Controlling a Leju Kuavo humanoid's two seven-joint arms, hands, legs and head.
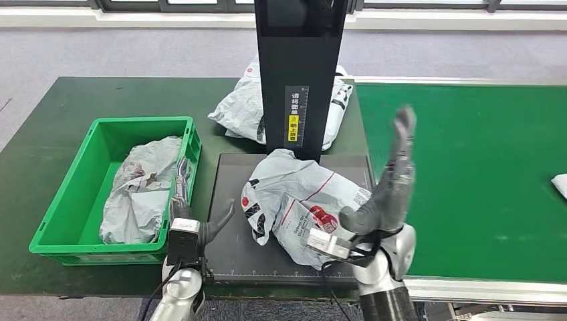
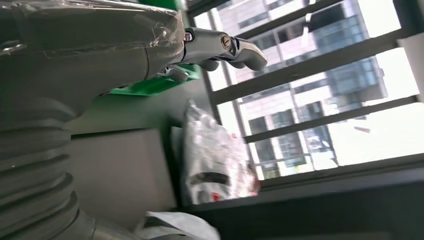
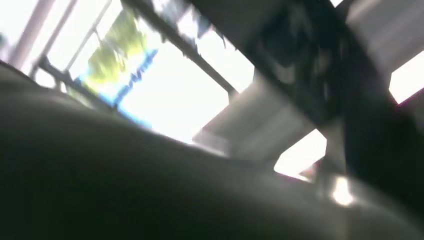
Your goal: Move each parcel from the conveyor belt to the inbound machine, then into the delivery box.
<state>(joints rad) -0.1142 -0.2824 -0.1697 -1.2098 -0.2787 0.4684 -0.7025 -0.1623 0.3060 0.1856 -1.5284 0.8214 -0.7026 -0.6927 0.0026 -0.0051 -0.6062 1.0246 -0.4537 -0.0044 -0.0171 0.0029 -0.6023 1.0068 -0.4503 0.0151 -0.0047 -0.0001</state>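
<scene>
A crumpled grey parcel (image 1: 301,204) with red print lies on the dark platform (image 1: 231,184) of the inbound machine, under its black post (image 1: 299,73). My right hand (image 1: 391,184) is raised beside the parcel's right edge, fingers stretched upward and holding nothing. My left hand (image 1: 187,210) hovers at the platform's left edge next to the green delivery box (image 1: 67,200), fingers apart and empty. Inside the box lies another grey parcel (image 1: 140,187). A third grey parcel (image 1: 247,107) sits behind the post, also visible in the left wrist view (image 2: 215,155).
The green conveyor belt (image 1: 475,174) runs along the right, with a white parcel corner (image 1: 560,184) at its far right edge. The dark green table (image 1: 60,107) holds the box. The right wrist view is blurred and shows only ceiling and windows.
</scene>
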